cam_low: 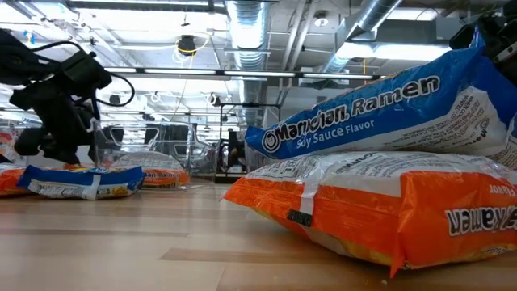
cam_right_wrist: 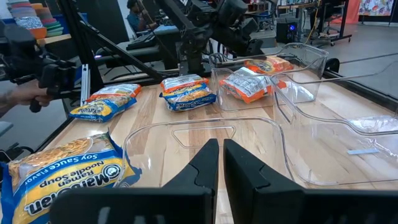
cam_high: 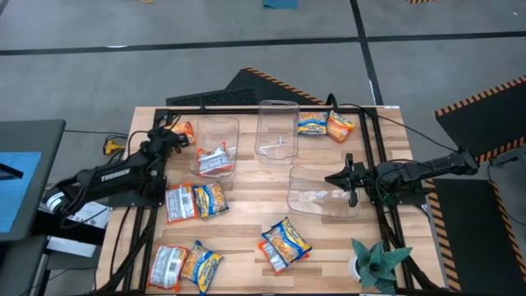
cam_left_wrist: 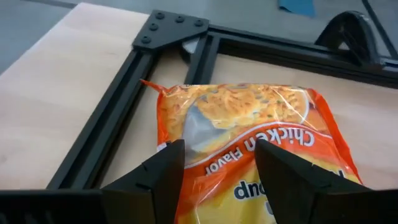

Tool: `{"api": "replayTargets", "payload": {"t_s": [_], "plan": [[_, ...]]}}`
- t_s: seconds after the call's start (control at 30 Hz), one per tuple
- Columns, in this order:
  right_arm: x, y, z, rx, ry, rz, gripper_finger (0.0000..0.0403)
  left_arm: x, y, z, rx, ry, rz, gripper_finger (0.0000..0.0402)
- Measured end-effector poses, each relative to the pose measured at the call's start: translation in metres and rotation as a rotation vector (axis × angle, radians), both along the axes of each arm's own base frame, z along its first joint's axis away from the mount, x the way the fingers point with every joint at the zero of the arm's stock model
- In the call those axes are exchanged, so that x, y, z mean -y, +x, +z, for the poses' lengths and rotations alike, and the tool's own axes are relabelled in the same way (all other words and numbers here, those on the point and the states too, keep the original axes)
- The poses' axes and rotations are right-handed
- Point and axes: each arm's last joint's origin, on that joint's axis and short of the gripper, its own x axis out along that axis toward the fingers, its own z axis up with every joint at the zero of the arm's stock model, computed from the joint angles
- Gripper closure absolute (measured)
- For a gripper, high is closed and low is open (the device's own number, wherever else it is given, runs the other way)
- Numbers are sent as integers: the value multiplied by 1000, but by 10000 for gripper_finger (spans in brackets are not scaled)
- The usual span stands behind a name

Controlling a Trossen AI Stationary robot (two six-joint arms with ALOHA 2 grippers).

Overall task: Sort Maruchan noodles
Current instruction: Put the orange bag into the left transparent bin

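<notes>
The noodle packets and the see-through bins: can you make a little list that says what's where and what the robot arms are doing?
left gripper: open, fingers on either side of an orange chicken-flavor packet at the table's far left corner
right gripper: nearly shut, empty, at the rim of the right bin
left bin: holds one silver-and-red packet
middle bin: no packet inside
loose packets: scattered on the wooden table, mostly in side-by-side pairs

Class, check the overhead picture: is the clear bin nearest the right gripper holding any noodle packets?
No: the clear bin beside the right gripper shows only bare plastic, no packet inside.
</notes>
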Motion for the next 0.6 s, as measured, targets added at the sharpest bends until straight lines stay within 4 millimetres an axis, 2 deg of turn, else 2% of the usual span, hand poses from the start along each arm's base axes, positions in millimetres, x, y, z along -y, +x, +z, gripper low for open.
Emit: {"api": "replayTargets", "payload": {"t_s": [0.17, 0.27, 0.33, 0.5, 0.6], "plan": [[0, 0, 0, 0, 0, 0, 353, -2, 1, -1, -46, -15, -37, 218], [0, 0, 0, 0, 0, 0, 353, -2, 1, -2, -91, -28, -57, 239], [0, 0, 0, 0, 0, 0, 353, -2, 1, -4, -128, -40, -71, 269], [0, 0, 0, 0, 0, 0, 353, -2, 1, -7, -240, -71, -112, 383], [0, 0, 0, 0, 0, 0, 353, -4, 3, -5, -241, -82, -139, 397]]}}
